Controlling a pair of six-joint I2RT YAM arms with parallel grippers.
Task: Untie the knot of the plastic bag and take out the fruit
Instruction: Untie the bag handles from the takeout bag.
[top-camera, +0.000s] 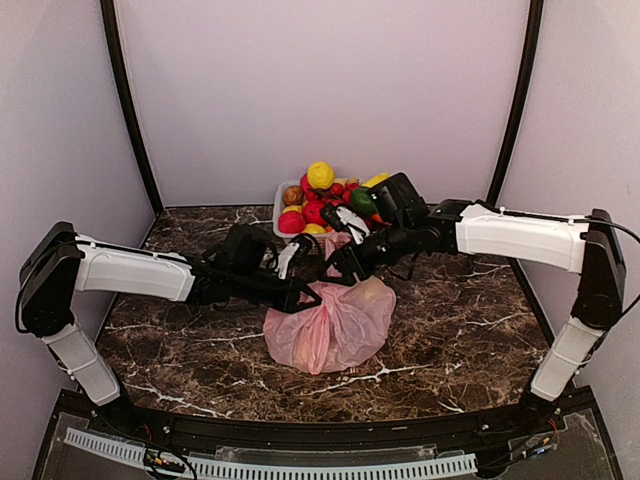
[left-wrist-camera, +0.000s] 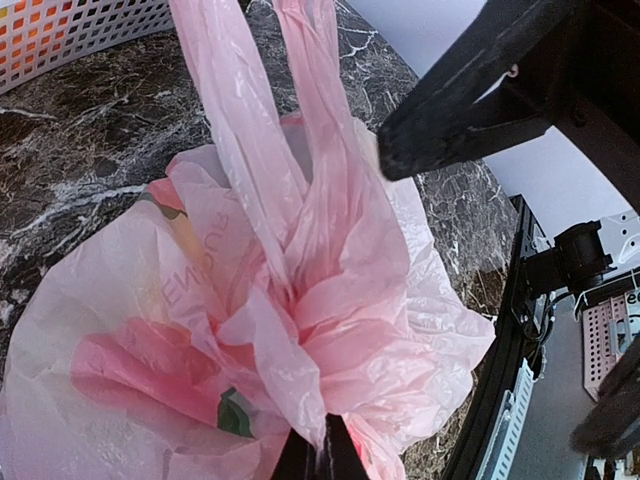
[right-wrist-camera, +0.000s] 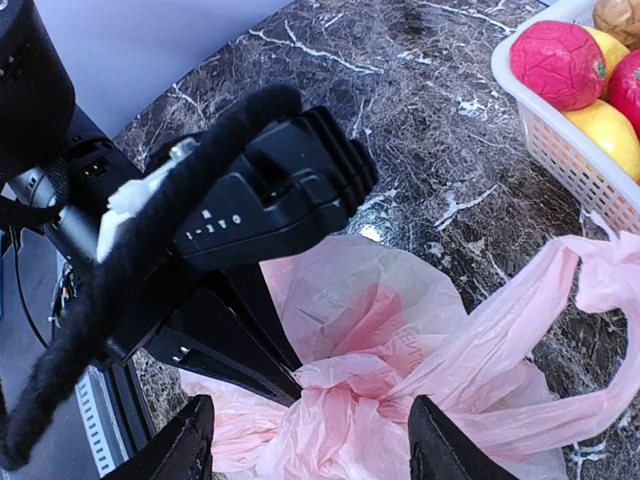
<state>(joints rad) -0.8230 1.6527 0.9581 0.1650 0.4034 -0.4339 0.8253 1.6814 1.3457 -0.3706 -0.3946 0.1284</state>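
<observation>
A pink plastic bag (top-camera: 330, 325) sits in the middle of a dark marble table (top-camera: 470, 330), at the lower centre of the overhead view. Its knot (top-camera: 322, 290) stands at the bag's top, and two handle loops (left-wrist-camera: 240, 110) rise toward the upper edge of the left wrist view. The left gripper (top-camera: 306, 296) reaches in from the left and is clamped tight on a fold of film just beside the knot. The right gripper (right-wrist-camera: 315, 440) comes from the right with its fingers (right-wrist-camera: 190, 445) spread apart, one on each side of the bunched film, not pinching it. Through the bag, fruit (top-camera: 372, 298) shows only dimly. Behind, at upper centre, a white basket (top-camera: 279, 205) holds red, yellow and green toy fruit (top-camera: 320, 175).
</observation>
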